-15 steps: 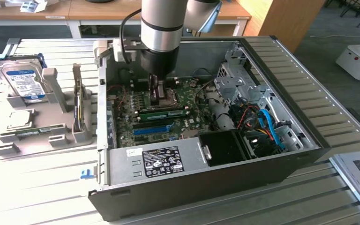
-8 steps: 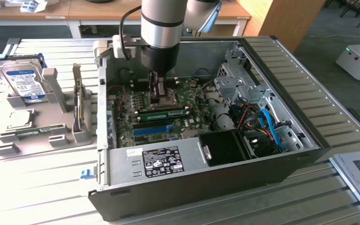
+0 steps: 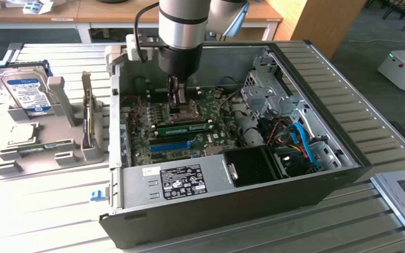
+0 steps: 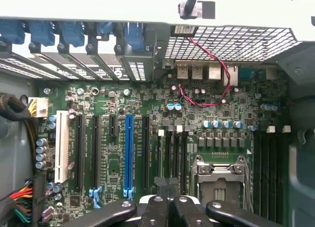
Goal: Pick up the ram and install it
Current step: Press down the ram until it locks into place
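— What is found nearest the camera?

— One open computer case [image 3: 223, 211], set on a slatted table [image 3: 48, 221]. Its near wall is met first, and one power supply [image 3: 177, 182] with a white label is mounted just behind that wall.

— What else is held in the case?

— One motherboard [image 3: 146, 153] is laid on its floor. One black box [image 3: 255, 166] is seen to the right of the power supply. On the board, one long blue slot [image 3: 171, 145] and one processor socket [image 4: 220, 180] are counted.

— And where is the ram?

— The ram [image 3: 183, 126] is seen lying along the board, between the blue slot on its near side and the socket on its far side. Whether it is fully seated cannot be told.

— How are the jaws described?

— The gripper [image 3: 177, 100] is hung inside the case above the socket area. Its jaws are clenched together, and nothing is seen clamped between the fingertips [image 4: 160, 200].

— What is kept outside the case?

— One grey holder [image 3: 83, 153] is placed on the table, left of the case. In it are stood one hard drive [image 3: 23, 89], one square silver chip [image 3: 21, 133] and a second green stick [image 3: 48, 147].
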Controlling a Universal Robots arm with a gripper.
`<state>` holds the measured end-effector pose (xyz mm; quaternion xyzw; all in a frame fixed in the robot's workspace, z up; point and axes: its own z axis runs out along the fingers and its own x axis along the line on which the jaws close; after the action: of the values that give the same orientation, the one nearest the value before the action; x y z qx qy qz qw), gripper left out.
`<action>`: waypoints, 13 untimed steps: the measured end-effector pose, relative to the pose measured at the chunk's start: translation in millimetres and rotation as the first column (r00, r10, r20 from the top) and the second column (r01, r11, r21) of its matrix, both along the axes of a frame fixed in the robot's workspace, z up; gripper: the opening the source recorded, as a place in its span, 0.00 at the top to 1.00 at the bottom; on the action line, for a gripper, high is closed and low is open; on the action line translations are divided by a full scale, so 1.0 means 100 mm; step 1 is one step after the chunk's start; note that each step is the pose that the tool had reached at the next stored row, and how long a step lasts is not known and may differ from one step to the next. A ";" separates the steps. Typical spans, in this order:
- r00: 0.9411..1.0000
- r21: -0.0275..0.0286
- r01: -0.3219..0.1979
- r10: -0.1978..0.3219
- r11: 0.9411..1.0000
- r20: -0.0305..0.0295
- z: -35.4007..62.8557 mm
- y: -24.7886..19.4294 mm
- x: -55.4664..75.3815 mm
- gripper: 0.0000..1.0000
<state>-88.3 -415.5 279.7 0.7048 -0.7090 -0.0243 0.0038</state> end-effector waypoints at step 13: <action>1.000 0.000 0.000 0.000 1.000 0.000 0.126 0.000 0.00 0.90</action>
<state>-88.0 -415.5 292.3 0.7048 -0.7089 -0.0243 0.0038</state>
